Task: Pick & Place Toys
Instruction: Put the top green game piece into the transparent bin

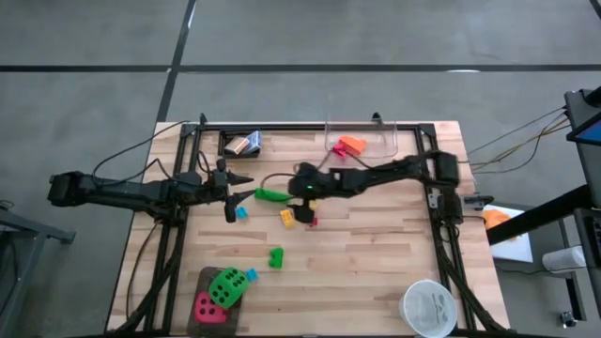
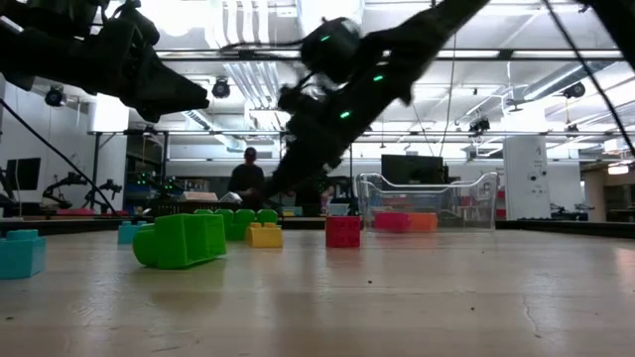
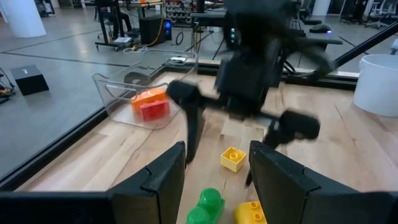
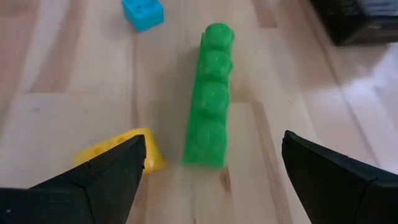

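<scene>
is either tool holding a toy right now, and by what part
Nothing is held. The right tool is open above the long green brick; the left tool is empty, hovering near the yellow brick.

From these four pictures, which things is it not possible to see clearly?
- Packs at the table's far edge, high view: too small to read their print.
- Yellow brick, right wrist view: partly hidden behind the right hand's finger.
- Right hand, left wrist view: blurred.
- Red die, high view: partly covered by the green die.
</scene>
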Motion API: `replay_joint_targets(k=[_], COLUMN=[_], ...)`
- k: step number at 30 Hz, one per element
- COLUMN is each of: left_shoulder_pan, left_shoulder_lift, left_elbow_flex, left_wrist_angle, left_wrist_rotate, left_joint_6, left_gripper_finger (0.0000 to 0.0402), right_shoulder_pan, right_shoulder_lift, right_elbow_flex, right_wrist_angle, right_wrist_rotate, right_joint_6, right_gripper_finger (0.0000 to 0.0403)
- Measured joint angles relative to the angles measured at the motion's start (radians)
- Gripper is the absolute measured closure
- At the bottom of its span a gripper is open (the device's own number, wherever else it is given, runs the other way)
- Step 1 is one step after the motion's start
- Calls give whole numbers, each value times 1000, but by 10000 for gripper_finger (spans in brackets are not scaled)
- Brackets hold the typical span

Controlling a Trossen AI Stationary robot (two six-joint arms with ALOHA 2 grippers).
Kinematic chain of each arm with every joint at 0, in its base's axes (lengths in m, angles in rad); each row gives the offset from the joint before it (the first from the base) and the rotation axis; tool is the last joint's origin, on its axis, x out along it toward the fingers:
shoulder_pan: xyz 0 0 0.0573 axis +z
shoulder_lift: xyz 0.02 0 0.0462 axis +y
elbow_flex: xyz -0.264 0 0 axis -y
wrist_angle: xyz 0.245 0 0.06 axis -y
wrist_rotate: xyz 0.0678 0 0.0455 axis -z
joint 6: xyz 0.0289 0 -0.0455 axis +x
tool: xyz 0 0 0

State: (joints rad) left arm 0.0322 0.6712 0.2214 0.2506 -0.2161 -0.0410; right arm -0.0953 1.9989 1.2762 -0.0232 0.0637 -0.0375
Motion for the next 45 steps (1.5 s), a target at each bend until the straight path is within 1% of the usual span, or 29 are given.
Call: replay_joint_targets(k=[7,9,11,13,15,18,21,22,34,40,45], left_shoulder_pan=[0,0,-1,-1,-1,-1,-1,-1,-1,-1,-1], left_shoulder_lift=[0,0,0,0,0,0,0,0,0,0,0], left_elbow_flex=[0,0,0,0,0,0,0,0,0,0,0], left_wrist_angle=[-2,-4,-4,-4,-4,-4,-2,-2,-8,-14,-22], left_wrist_rotate=[0,0,0,0,0,0,0,0,0,0,0], left_joint_6=[0,5,5,5,5,7,8,8,7,7,7], left_gripper_finger=[224,224,224,224,224,224,224,224,224,224,224], right_shoulder_pan=[-26,-28,-28,-27,-27,-27,-26,-26,1,22,38], right_shoulder_lift=[210,250,282,304,312,312,308,306,253,227,173], right_elbow_flex=[285,345,390,416,424,423,420,419,404,399,325], right_wrist_angle=[-207,-260,-302,-329,-338,-351,-372,-375,-399,-456,-415], right_wrist_rotate=[-3,-3,-3,-4,-5,-7,-4,-4,2,4,-14], right_joint_6=[-22,-22,-23,-22,-22,-22,-22,-23,-56,-68,-68], right_gripper_finger=[39,46,63,90,125,190,264,278,276,276,276])
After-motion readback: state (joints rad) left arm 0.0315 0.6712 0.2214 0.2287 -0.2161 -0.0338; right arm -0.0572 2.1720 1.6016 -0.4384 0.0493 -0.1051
